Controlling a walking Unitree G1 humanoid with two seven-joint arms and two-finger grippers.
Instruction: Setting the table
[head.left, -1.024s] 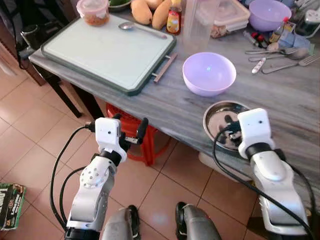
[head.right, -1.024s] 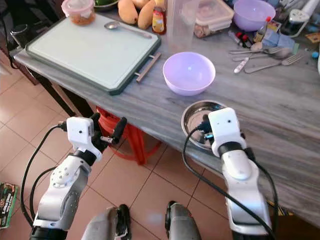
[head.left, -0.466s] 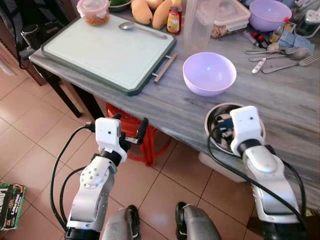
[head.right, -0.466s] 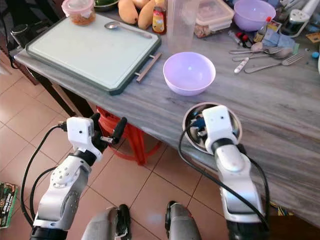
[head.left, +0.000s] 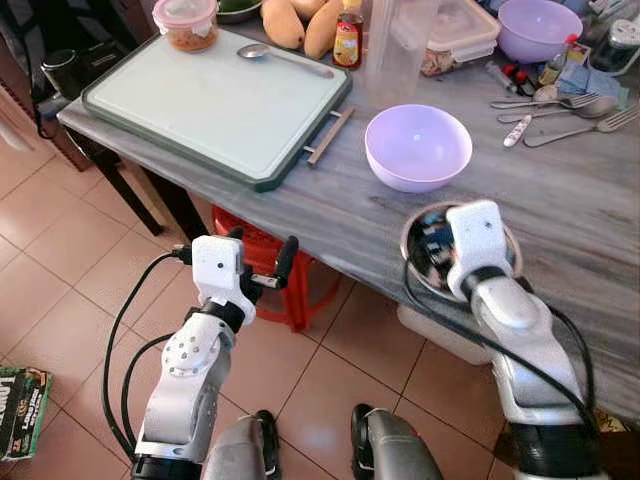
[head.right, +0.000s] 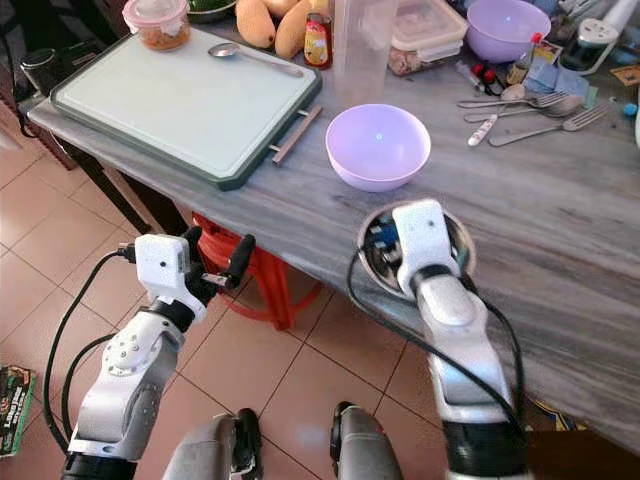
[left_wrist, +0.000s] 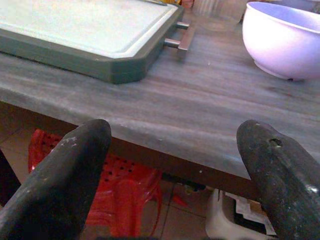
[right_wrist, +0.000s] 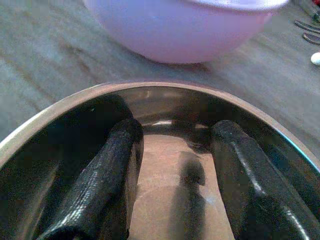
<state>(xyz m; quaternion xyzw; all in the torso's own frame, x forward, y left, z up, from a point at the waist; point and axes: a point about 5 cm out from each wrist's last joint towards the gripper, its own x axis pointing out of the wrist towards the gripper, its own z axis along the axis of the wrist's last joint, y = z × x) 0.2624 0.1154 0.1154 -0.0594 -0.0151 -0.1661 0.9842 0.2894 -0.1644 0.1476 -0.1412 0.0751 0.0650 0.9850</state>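
The right gripper (right_wrist: 175, 170) has both black fingers (right_wrist: 107, 175) down inside the steel bowl (head.left: 512, 240), spread apart with bare metal showing between them; nothing is pinched, and whether the tips press on the bowl's bottom cannot be told. The left gripper (left_wrist: 175, 165) hangs wide apart and empty in front of the table (head.right: 560, 250) edge, slightly higher than the tabletop, above the red stool (head.left: 262, 262).

Against half a second ago, the right wrist has pushed forward over the bowl toward 11 o'clock, so more of the bowl is covered by it, and the bowl sits slightly nearer the purple bowl (head.left: 418, 147). The left arm has not changed.

The steel bowl lies at the near edge of the table, close to the lip. The purple bowl stands just beyond it at 12 o'clock, apart from it by a narrow strip of tabletop. At 10 o'clock lies the green-rimmed cutting board (head.left: 215, 100), with a spoon (head.left: 283, 57) and a lidded tub (head.left: 186, 22) on its far side. At 1 o'clock, well apart, are forks and spoons (head.left: 565, 110) and a second purple bowl (head.left: 538, 27). Bare tabletop lies at 3 o'clock of the steel bowl.
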